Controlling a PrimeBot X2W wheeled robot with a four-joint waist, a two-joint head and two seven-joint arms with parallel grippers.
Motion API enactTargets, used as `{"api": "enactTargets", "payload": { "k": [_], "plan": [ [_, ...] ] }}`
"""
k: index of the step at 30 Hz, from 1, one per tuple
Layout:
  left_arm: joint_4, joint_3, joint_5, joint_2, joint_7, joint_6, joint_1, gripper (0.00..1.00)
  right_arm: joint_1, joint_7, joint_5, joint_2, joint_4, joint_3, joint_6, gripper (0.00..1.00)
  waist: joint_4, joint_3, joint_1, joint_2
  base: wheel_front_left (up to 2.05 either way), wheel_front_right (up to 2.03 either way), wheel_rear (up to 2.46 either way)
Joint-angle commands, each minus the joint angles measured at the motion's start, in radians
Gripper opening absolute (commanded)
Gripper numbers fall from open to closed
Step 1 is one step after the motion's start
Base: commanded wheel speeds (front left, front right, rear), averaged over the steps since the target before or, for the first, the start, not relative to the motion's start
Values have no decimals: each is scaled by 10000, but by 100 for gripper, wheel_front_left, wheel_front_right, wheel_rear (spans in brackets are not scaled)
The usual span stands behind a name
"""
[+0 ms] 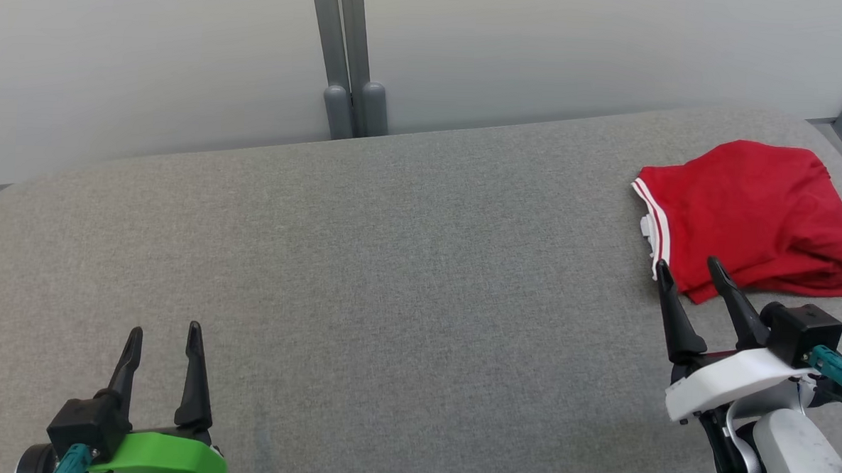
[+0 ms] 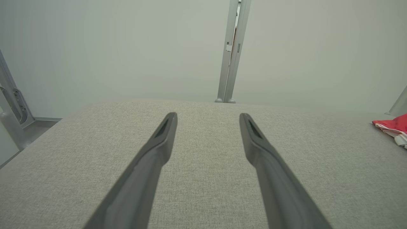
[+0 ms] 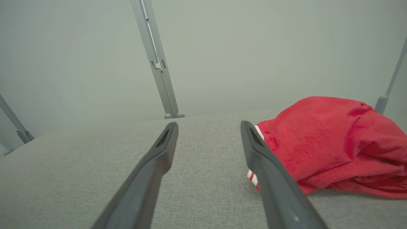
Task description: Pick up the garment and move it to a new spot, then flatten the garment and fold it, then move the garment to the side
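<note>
Folded red fabric garment with white-striped edge (image 1: 749,215) is seen at the far right of the grey cloth-covered table (image 1: 391,264), long axis roughly left-right, striped edge turned left | left gripper (image 1: 163,328): fingers spread wide, nothing held, well apart from garment | right gripper (image 1: 688,264): fingers spread wide, nothing held, tips by garment's near striped corner, contact cannot be told

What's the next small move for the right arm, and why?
Probably ease the right gripper forward and slightly right onto the near corner of the red garment, then close. Its jaws stand open just short of that rumpled cloth, holding nothing; the left gripper is far off.
</note>
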Motion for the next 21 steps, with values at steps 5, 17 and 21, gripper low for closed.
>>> {"api": "enactTargets", "payload": {
  "k": [5, 17, 21],
  "plan": [
    [91, 225, 316, -205, -43, -179, 12, 100, 421, -36, -404, 308, -449, -274, 0, 100, 9, 60, 1, 0, 0, 0, 0],
    [64, 415, 729, -416, -44, -419, -208, 100, 498, -36, -514, 366, -699, -110, 0, 100, 28, 114, 1, 0, 0, 0, 0],
    [227, 425, 577, -451, -43, -521, -179, 100, 495, -37, -456, 326, -662, -35, 0, 100, 48, 118, 1, 0, 0, 0, 0]
  ]
}}
